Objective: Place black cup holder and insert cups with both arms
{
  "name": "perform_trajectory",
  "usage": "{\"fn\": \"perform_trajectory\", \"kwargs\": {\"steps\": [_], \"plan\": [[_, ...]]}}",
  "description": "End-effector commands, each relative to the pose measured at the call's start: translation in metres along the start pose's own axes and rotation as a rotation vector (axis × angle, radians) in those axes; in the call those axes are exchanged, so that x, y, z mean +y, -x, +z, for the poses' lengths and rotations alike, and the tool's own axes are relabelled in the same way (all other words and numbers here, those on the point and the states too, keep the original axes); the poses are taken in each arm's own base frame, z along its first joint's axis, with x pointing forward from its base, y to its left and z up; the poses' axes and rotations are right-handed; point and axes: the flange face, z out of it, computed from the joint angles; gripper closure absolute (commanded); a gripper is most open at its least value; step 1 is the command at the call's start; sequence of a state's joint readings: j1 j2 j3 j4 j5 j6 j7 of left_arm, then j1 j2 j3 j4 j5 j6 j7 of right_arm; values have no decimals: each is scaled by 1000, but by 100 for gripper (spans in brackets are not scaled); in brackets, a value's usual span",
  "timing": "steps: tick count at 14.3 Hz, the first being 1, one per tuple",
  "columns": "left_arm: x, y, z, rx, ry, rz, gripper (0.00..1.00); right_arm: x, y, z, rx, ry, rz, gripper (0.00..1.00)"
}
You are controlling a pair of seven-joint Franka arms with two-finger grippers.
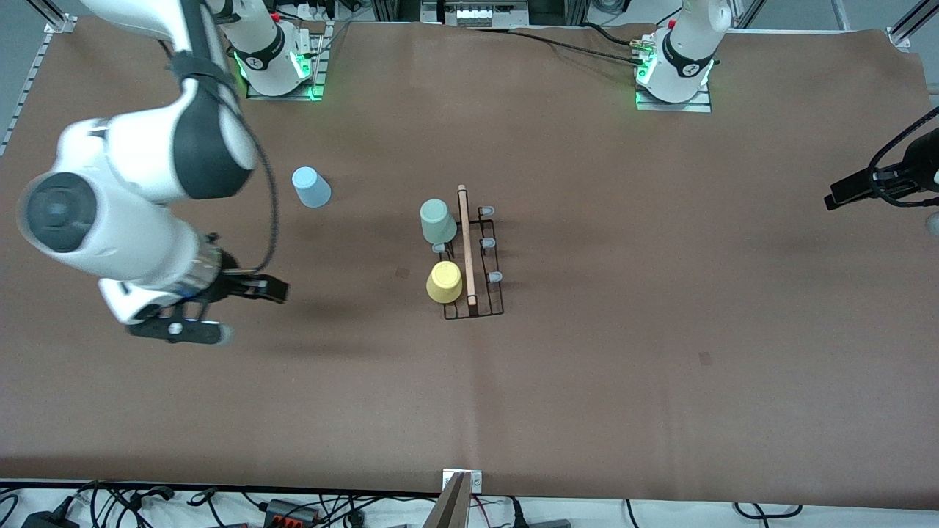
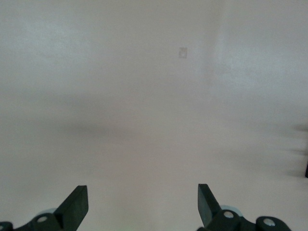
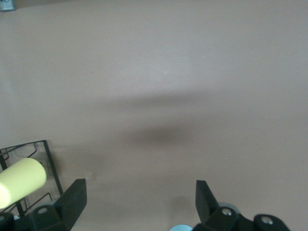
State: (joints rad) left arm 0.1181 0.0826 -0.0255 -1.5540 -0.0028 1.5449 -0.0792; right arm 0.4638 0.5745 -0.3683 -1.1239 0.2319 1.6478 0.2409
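The black cup holder (image 1: 486, 302) stands at the table's middle with its wooden rod (image 1: 464, 242) on top. The mint green cup (image 1: 438, 220) and the yellow cup (image 1: 444, 282) sit on prongs on its side toward the right arm's end. The light blue cup (image 1: 312, 187) rests on the table, farther from the front camera and toward the right arm's end. My right gripper (image 1: 253, 314) is open and empty over bare table; its wrist view (image 3: 141, 197) shows the yellow cup (image 3: 21, 180), holder wire (image 3: 48, 159) and a sliver of blue cup (image 3: 180, 227). My left gripper (image 1: 873, 205) (image 2: 143, 202) is open and empty.
A brown cover (image 1: 660, 330) spans the table. The arm bases (image 1: 275, 62) (image 1: 678, 66) stand at the edge farthest from the front camera. Cables (image 1: 293, 506) and a mount lie along the nearest edge. The left wrist view shows only bare cover (image 2: 154, 96).
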Motion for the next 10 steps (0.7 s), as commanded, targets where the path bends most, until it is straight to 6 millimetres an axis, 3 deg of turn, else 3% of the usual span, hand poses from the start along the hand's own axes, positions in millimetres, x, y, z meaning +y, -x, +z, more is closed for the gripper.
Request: {"fn": "perform_trajectory", "kwargs": {"steps": [1, 3, 4, 10], "plan": [[-3, 5, -3, -19, 3, 19, 0, 28, -1, -15, 5, -7, 11, 0], [-4, 7, -4, -30, 1, 19, 0, 53, -4, -30, 27, -18, 37, 0], [-3, 5, -3, -22, 1, 20, 0, 82, -5, -38, 26, -41, 71, 0], [3, 10, -6, -43, -1, 32, 0, 193, 27, -72, 49, -2, 40, 0]]}}
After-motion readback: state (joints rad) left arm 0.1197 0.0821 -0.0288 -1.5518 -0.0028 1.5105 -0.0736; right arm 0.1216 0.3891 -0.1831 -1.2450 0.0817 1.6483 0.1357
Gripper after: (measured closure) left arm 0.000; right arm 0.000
